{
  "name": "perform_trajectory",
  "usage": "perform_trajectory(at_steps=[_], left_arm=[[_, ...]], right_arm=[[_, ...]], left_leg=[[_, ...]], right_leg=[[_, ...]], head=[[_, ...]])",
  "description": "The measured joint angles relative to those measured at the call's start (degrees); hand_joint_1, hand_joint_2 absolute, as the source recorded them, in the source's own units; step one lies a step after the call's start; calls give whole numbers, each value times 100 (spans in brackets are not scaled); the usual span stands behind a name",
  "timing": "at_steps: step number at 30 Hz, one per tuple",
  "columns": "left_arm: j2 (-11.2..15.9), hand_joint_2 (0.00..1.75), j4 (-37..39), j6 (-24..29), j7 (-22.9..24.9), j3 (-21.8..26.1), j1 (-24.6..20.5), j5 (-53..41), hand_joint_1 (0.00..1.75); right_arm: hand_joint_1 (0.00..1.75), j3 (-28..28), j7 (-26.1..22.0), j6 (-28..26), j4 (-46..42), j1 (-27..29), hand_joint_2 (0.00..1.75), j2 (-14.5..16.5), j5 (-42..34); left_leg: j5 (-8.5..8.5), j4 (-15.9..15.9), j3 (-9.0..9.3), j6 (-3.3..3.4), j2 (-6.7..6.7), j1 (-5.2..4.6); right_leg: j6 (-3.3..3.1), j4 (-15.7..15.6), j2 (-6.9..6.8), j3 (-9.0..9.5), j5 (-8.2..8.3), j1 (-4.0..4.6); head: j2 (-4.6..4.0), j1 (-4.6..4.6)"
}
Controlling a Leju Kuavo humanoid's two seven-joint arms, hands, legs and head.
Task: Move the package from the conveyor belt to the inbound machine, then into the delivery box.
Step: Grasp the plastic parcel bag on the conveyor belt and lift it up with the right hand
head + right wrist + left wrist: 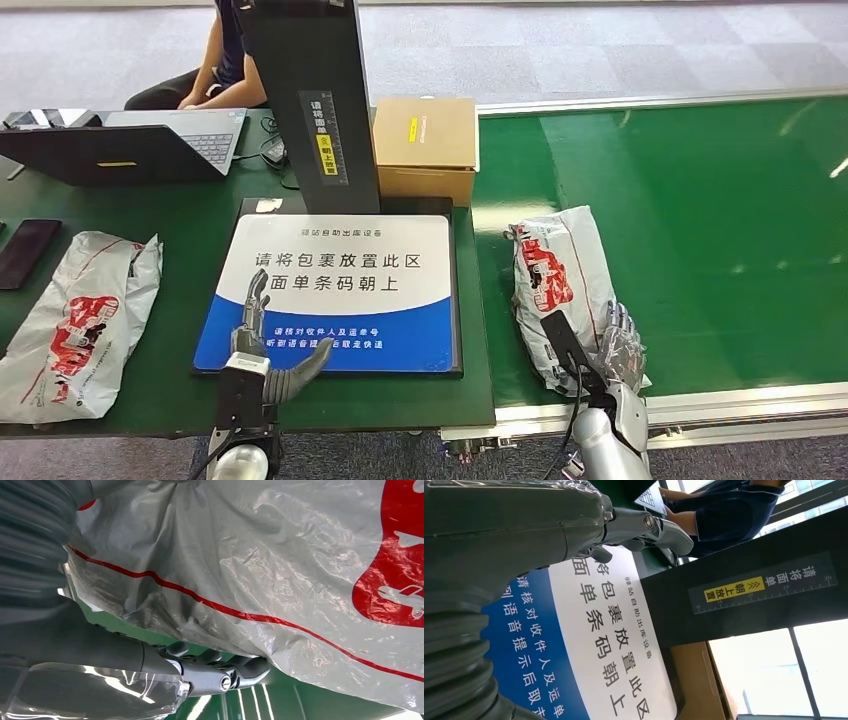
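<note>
Our right hand point(612, 350) sits at the near edge of the green conveyor belt point(700, 230), against the near end of the grey plastic package point(555, 290) with red print. The package lies lengthwise on the belt, reaching forward from that hand, close to the belt's left edge beside the table point(150, 390). In the right wrist view the bag point(280, 575) bulges over our fingers point(235, 672), which lie straight along its right side and touch the film; we cannot tell whether they grip it. To the right of this hand the belt runs broad and bare. Our left hand point(262, 345) hovers over the near blue band of the inbound machine's platform point(350, 270), fingers spread, thumb out, holding nothing. Ahead of it stand the machine's black column point(318, 100) and a cardboard box point(425, 148). Left of that hand lies a second grey mailer bag point(80, 320), and beyond it an open laptop point(130, 145), a phone point(25, 252) and a seated person point(225, 60).
</note>
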Motion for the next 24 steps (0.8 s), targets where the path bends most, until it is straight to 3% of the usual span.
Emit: perform_trajectory(at_steps=[19, 20, 23, 24], left_arm=[[1, 175, -1, 9, 61, -11, -3, 2, 0], [1, 175, -1, 9, 69, -11, -3, -2, 0], [1, 175, -7, 19, 94, -11, -2, -14, 0], [1, 175, -13, 25, 97, -11, 0, -16, 0]], right_arm=[[4, 56, 158, 355, 49, -39, 175, 52, 102], [29, 63, 162, 366, 49, -39, 175, 55, 102], [130, 88, 164, 432, 49, -33, 175, 65, 101], [142, 98, 157, 454, 48, -28, 175, 72, 101]], left_leg=[[-4, 1, 36, 7, 0, 0], [-4, 1, 36, 7, 0, 0], [-4, 1, 38, 7, 0, 0], [-4, 0, 38, 8, 0, 0]], right_leg=[[3, -8, 0, 39, -2, 0], [4, -8, 0, 40, -2, 0], [4, -10, 0, 44, -2, 0], [4, -11, 0, 44, -2, 0]], head=[[0, 0], [0, 0], [0, 0], [0, 0]])
